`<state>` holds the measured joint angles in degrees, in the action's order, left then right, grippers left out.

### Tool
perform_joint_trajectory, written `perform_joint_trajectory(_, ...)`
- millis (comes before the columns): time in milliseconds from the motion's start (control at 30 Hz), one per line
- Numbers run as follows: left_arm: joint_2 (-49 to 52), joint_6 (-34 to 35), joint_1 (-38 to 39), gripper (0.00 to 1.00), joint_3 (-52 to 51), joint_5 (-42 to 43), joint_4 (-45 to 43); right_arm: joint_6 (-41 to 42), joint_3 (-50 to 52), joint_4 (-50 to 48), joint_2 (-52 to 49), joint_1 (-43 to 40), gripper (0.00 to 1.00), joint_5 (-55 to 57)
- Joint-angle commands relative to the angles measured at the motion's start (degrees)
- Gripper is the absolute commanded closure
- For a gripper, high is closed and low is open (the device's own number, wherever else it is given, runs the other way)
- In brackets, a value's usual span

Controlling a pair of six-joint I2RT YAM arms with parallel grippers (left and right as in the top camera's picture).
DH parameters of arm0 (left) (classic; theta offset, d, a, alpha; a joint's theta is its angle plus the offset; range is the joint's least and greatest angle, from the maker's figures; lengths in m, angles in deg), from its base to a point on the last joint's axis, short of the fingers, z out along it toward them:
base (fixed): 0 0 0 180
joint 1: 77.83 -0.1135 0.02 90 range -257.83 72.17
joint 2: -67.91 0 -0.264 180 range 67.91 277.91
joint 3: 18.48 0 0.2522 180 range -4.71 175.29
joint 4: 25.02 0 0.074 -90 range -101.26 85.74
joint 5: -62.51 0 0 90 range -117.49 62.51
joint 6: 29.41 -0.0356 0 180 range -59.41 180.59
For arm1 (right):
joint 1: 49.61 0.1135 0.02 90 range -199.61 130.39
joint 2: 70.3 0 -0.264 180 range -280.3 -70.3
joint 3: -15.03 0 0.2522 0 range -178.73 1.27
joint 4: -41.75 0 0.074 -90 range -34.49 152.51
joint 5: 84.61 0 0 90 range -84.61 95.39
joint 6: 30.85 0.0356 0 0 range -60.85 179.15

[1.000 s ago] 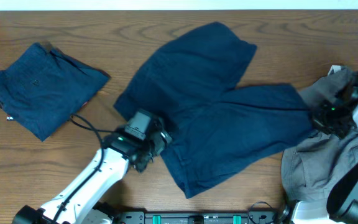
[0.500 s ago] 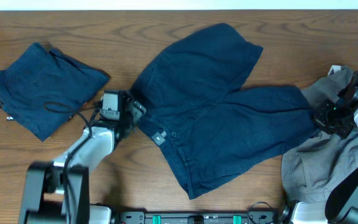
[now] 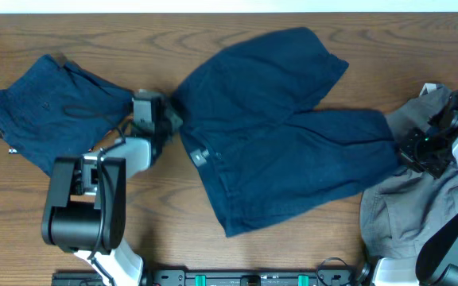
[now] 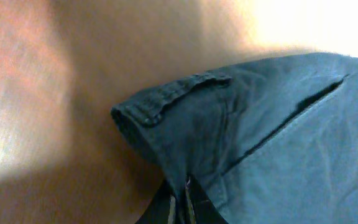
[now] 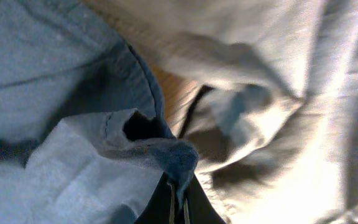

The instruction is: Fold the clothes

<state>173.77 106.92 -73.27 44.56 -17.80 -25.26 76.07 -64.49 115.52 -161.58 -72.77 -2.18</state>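
Note:
Dark navy shorts (image 3: 269,135) lie spread across the middle of the table. My left gripper (image 3: 170,119) is at their left waistband corner, shut on the fabric. In the left wrist view that corner with its belt loop (image 4: 173,93) rises from my shut gripper (image 4: 185,202). My right gripper (image 3: 404,151) is shut on the hem of the right leg. The right wrist view shows the navy hem (image 5: 166,149) pinched in that gripper (image 5: 179,202). A light grey garment (image 3: 408,214) lies crumpled at the right edge, partly under the right arm.
A folded navy garment (image 3: 50,111) lies at the far left, close to the left arm, with a black cable draped across it. Grey cloth (image 5: 278,74) fills the background behind the right gripper. Bare wood shows along the table's front and back.
My left gripper moved up and left from the shorts' lower waist to the waistband corner and closed on it. The shorts shifted slightly up and right. The right gripper stayed put.

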Motion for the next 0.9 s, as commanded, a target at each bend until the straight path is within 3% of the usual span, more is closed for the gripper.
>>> perform_joint_trajectory(0,-0.28,-5.64,-1.81,0.94,9.94,0.11,3.1,-1.05,-0.85,0.48,0.55,2.51,0.99,-3.39)
perform_joint_trajectory(133,-0.28,-8.63,-2.73,0.94,17.94,0.13,10.12,0.44,-0.83,0.9,0.52,6.14,0.99,-3.63)
perform_joint_trajectory(200,-0.31,-8.61,-2.84,0.67,19.61,0.7,13.99,0.48,-0.83,0.68,0.52,8.2,0.99,-3.58)
perform_joint_trajectory(300,-0.31,-8.66,-2.82,0.06,19.82,4.74,21.33,1.09,-0.81,0.35,0.52,10.64,0.99,-2.95)
perform_joint_trajectory(333,-0.31,-8.66,-2.82,0.02,19.8,5.79,25.2,1.07,-0.81,0.09,0.5,11.19,0.98,-2.75)
perform_joint_trajectory(600,-0.96,-8.57,-2.75,0.02,19.8,7.72,58.29,1.05,-0.76,-0.83,-0.66,12.35,0.98,-2.62)
perform_joint_trajectory(733,-3.67,-8.35,-0.94,0.02,19.41,7.19,65.2,1.03,-0.76,-0.87,-0.68,12.35,0.98,-1.11)
perform_joint_trajectory(867,-8.87,-4.09,3.87,0.02,19.08,0.57,71.08,0.9,-0.76,-0.83,-0.7,12.35,0.97,-0.04)
